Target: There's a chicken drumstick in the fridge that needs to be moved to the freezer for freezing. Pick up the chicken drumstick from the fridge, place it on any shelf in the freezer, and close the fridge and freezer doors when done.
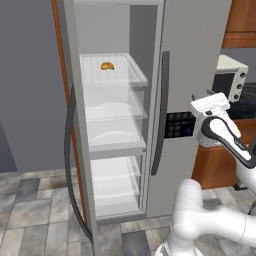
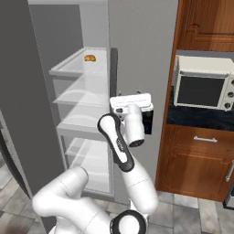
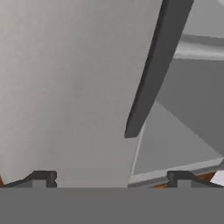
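1. Unit. The tall grey side-by-side unit (image 1: 200, 50) stands ahead of you. Its left door (image 1: 82, 165) is swung open and is seen edge-on; its right door (image 2: 141, 45), bearing the black dispenser panel (image 1: 180, 124), is shut.

2. Open compartment (image 1: 112, 125). It holds stacked pale shelves above translucent drawers.

3. Arm. It rises from the base, folds at the elbow, and brings the wrist level in front of the shut door, at the height of the dispenser panel. The white hand (image 1: 210, 104) faces that door.

4. Door handle (image 3: 153, 65). In the hand view this dark vertical bar crosses the frame at a slant, so the hand is rolled relative to the door. The grey door face lies directly ahead of the fingers.

5. Gripper (image 3: 111, 181). The two finger tips stand far apart with nothing between them.

6. Food item. One small golden-brown food item (image 1: 107, 65) lies on the top shelf (image 1: 135, 70) of the open compartment, towards the back. It is too small for you to confirm that it is the chicken drumstick. In the left base view it is wider than it is tall, so its long axis runs roughly across the shelf; which end points where cannot be told. It sits well apart from the gripper, higher and to the gripper's left, inside the compartment, while the gripper faces the shut door.
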Controlling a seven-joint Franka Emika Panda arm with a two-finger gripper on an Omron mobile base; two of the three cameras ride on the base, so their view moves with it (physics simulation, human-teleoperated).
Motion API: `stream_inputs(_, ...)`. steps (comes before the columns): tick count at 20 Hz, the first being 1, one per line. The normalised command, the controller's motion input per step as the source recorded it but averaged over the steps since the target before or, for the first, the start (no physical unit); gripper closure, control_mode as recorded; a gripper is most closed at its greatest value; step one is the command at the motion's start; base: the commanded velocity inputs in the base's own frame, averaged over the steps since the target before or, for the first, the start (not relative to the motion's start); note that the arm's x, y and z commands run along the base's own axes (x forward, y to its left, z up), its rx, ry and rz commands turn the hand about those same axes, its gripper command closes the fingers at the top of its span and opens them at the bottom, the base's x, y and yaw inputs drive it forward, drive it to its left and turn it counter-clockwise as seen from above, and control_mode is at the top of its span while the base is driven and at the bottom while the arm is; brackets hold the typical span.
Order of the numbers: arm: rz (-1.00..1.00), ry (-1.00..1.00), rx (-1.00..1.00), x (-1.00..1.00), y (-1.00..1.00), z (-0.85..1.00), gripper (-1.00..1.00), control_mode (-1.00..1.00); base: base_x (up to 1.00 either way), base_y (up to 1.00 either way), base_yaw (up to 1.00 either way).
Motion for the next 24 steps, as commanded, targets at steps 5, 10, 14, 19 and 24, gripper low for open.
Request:
stream_inputs(5,-0.37,-0.33,-0.65,-0.31,0.02,0.94,-1.00,-1.00,0.00,0.00,0.00)
stream_inputs(10,-0.45,-0.19,-0.71,-0.13,0.09,0.85,-1.00,-1.00,0.00,0.00,0.00)
stream_inputs(14,-0.47,-0.10,-0.71,-0.26,0.00,0.51,-1.00,-1.00,0.00,0.00,0.00)
stream_inputs(19,-0.44,-0.29,-0.74,-0.43,0.20,0.07,-1.00,-1.00,0.00,0.00,0.00)
stream_inputs(24,-0.34,-0.46,-0.84,-0.52,0.24,0.19,-1.00,-1.00,0.00,0.00,0.00)
